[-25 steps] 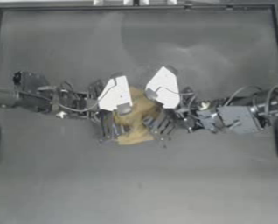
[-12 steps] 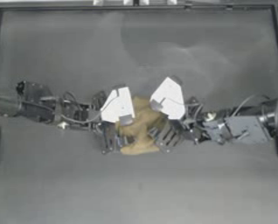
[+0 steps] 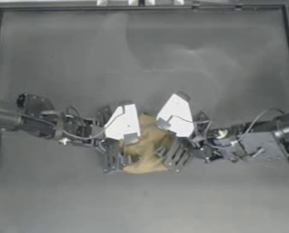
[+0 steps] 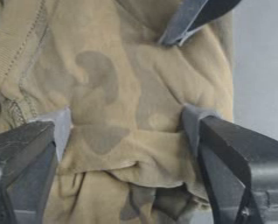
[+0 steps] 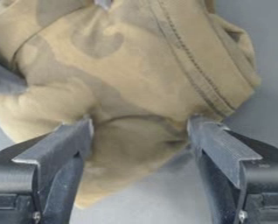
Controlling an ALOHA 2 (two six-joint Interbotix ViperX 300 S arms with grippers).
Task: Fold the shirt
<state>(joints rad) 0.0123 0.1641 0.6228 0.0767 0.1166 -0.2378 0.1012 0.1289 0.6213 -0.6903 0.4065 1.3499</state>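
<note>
The shirt is a small crumpled tan bundle at the table's middle, squeezed between my two arms. My left gripper reaches in from the left and stands open at the bundle's left side. In the left wrist view its fingers straddle a wrinkled camouflage fold of the shirt. My right gripper comes from the right, also open. In the right wrist view its fingers sit either side of a rounded lump of the shirt, with a stitched hem beside it.
Dark table stretches bare behind the arms and toward the front. A raised frame edge runs along the back. The right arm's finger shows beyond the cloth in the left wrist view.
Both grippers and the bunched shirt have shifted together toward the table's front edge. The bundle stays crumpled between them.
</note>
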